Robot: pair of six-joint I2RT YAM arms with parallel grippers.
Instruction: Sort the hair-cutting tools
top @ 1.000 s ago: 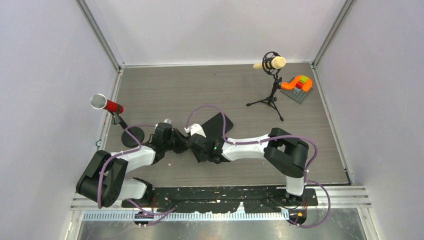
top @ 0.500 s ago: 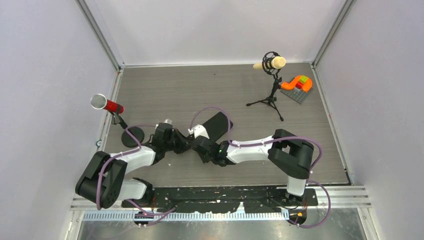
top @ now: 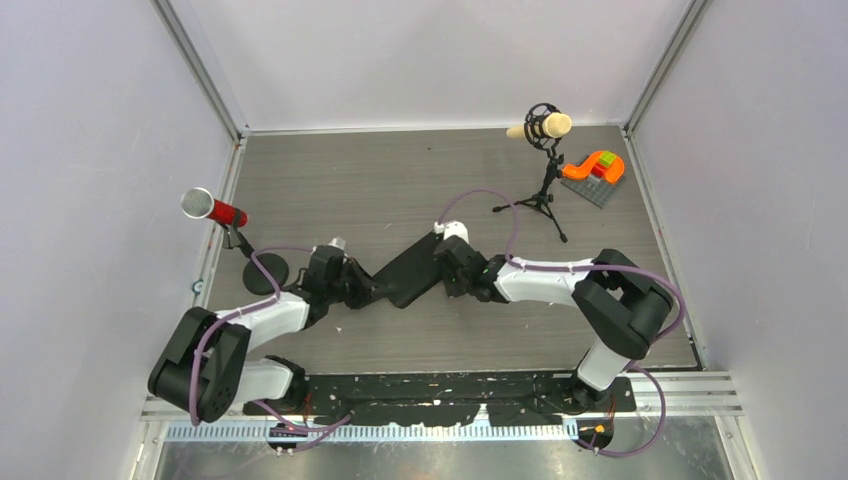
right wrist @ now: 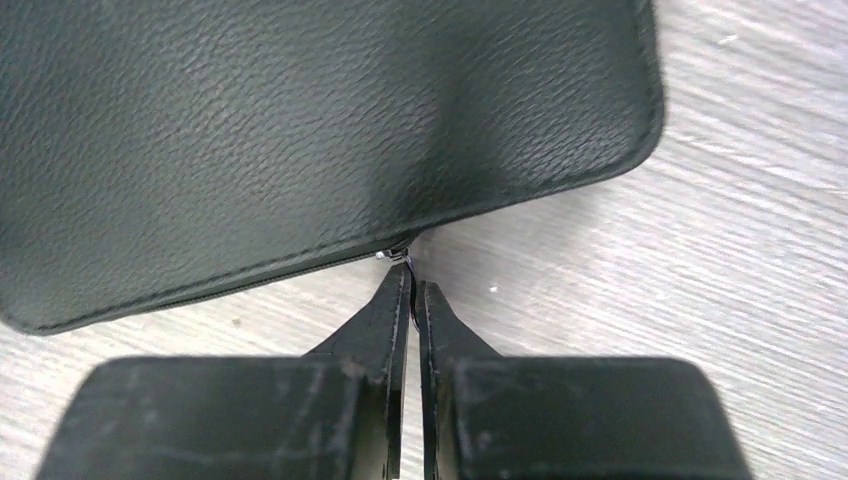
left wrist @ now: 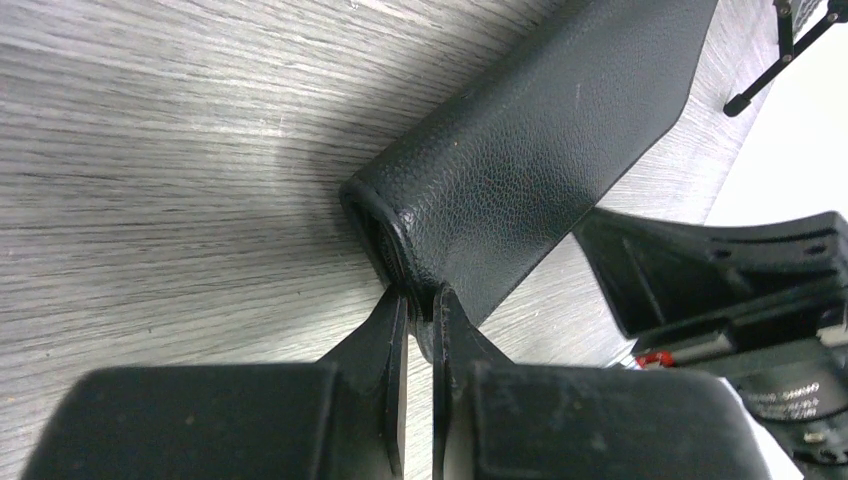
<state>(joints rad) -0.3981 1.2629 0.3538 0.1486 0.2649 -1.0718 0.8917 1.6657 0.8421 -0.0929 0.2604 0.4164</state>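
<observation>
Your left tool [left wrist: 420,300] pinches the near end of the case [top: 410,270]; your right tool [right wrist: 412,275] nips the zipper pull [right wrist: 397,254] at its far end; long axis spans both tools; scissors and combs unseen

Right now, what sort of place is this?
Likely a robot test booth: plain white walls box in a grey table, the left arm and right arm are mounted at its edge, and a red microphone stands by.
</observation>
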